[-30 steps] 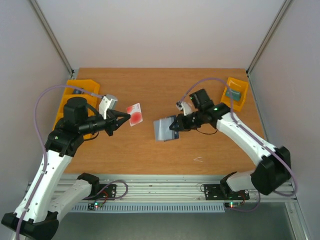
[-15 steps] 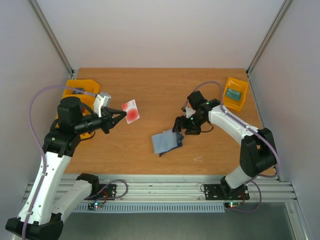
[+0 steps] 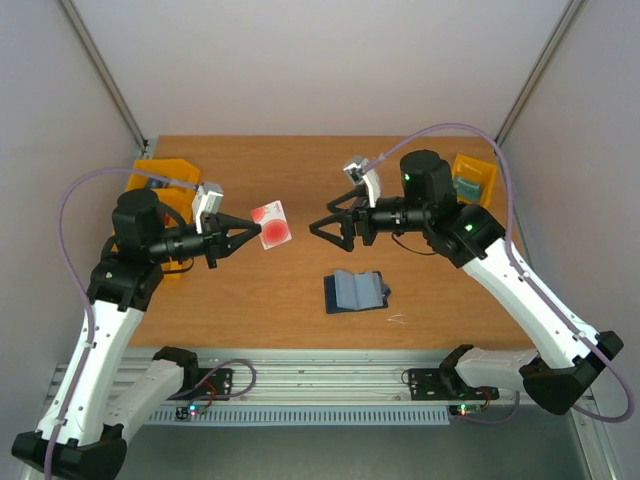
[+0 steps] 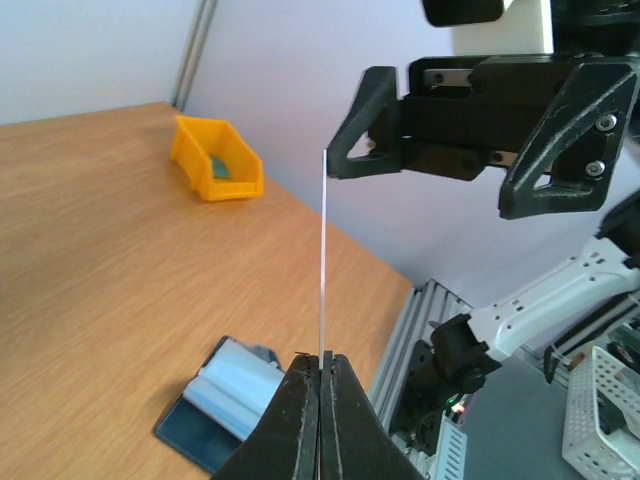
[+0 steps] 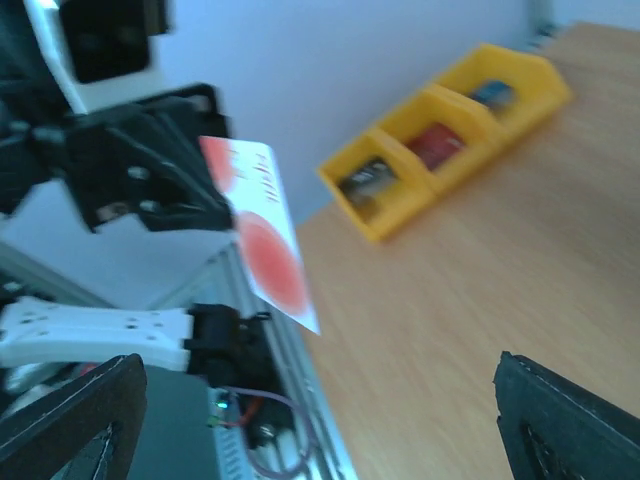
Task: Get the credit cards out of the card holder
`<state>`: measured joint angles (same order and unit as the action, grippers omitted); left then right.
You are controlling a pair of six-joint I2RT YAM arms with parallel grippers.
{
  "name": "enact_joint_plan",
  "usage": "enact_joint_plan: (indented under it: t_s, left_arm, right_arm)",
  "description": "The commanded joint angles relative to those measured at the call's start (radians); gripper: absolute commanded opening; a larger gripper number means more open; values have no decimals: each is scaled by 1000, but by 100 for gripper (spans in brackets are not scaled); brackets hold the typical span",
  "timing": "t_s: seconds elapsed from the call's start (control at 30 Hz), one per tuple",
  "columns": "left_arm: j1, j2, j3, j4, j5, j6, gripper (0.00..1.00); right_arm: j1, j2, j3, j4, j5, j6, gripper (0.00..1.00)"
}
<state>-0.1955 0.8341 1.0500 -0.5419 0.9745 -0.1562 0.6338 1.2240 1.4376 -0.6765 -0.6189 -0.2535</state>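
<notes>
Black fingers of the left gripper (image 3: 254, 233) are pressed flat together on one edge of a pale card (image 3: 271, 226) with a red round mark. They hold it in the air, left of centre in the overhead view, with its printed face tilted up toward that camera. In the left wrist view the same gripper (image 4: 321, 368) sits at the bottom centre. The card (image 4: 324, 260) rises from it edge-on, as a thin white line.

Facing it from the right, the right gripper (image 3: 325, 225) has its jaws spread wide and nothing between them. Its tips are near the card's right edge but apart from it in the overhead view. The left wrist view shows this gripper (image 4: 428, 190) across the upper right, gaping toward the card. In the blurred right wrist view its own fingers (image 5: 70, 425) stand in the two bottom corners, with the card (image 5: 262, 240) and the left gripper (image 5: 170, 190) at upper left.

On the wooden table (image 3: 300, 165), below the right gripper and just right of centre, the wallet (image 3: 356, 291) lies unfolded and well apart from both grippers. Its lighter blue-grey inside faces up and its dark navy cover shows at the rim. The left wrist view shows it (image 4: 225, 400) at lower left.

Yellow bins (image 3: 165, 172) stand at the table's left edge beside the left arm, and one more yellow bin (image 3: 473, 185) sits at its upper right corner.
</notes>
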Motion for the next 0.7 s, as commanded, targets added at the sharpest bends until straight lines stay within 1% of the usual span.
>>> enact_joint_plan:
  t_s: [0.0,0.07,0.13,0.2,0.27,0.33,0.4,0.47,0.5,0.57,0.6,0.67]
  left_arm:
    - [7,-6,-33,171,126,-84,0]
    - [7,-13,-53,219,156,-109,0]
    - [5,-19,-68,257,176,-138,0]
    - [5,-22,-75,273,176,-151,0]
    - [6,-24,-84,293,173,-167,0]
    - [5,-27,-105,333,177,-193,0]
    - [5,-28,-119,368,178,-228,0]
    - [3,-27,-123,386,176,-249,0]
    - [2,-27,-123,386,177,-252,0]
    - [1,-30,-121,361,153,-244,0]
    - [1,-31,-118,329,130,-222,7]
    - [1,-38,-104,231,71,-157,50]
  right_arm:
    - [31,49,-57,290,-227,84,95]
    - [44,80,-50,323,-238,100,92]
    - [64,105,-32,335,-264,103,84]
    - [80,127,-16,352,-311,115,69]
    - [82,149,-7,368,-362,149,56]
    - [82,171,1,367,-387,173,44]
    - [83,183,-1,381,-404,196,30]
    - [85,180,-9,400,-403,210,7]
    - [85,174,-13,400,-397,213,2]
    - [83,159,-14,378,-358,208,1]
    - [80,154,-9,356,-337,208,1]
    - [60,153,9,299,-317,233,1]
